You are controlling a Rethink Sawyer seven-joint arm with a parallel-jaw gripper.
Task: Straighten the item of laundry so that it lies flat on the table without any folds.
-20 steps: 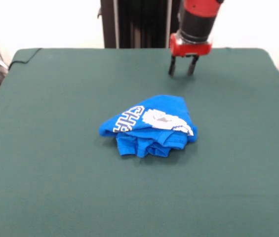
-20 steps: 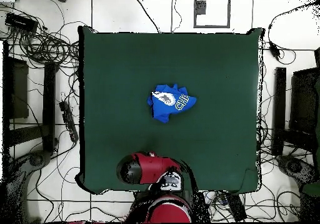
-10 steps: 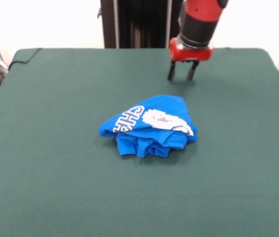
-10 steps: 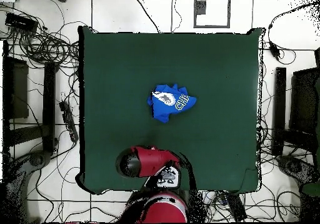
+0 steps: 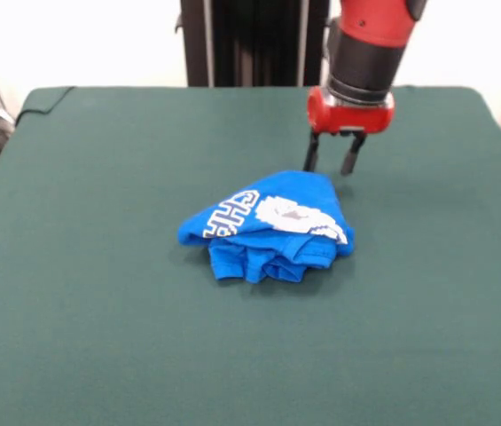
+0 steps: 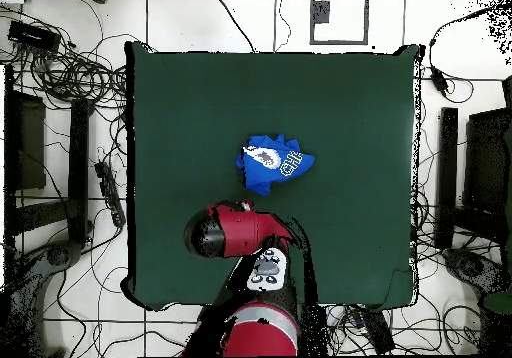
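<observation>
Change: over the last second the gripper (image 5: 330,163) has come forward from the far edge of the table (image 5: 90,337), so its tips now hang just behind the T-shirt (image 5: 268,226).
Gripper: fingers spread apart, holding nothing.
T-shirt: bunched in a folded heap near the table's middle, well clear of every edge, unmoved.
Meaning: probably an approach for a first grasp; no flattening is done yet.
</observation>
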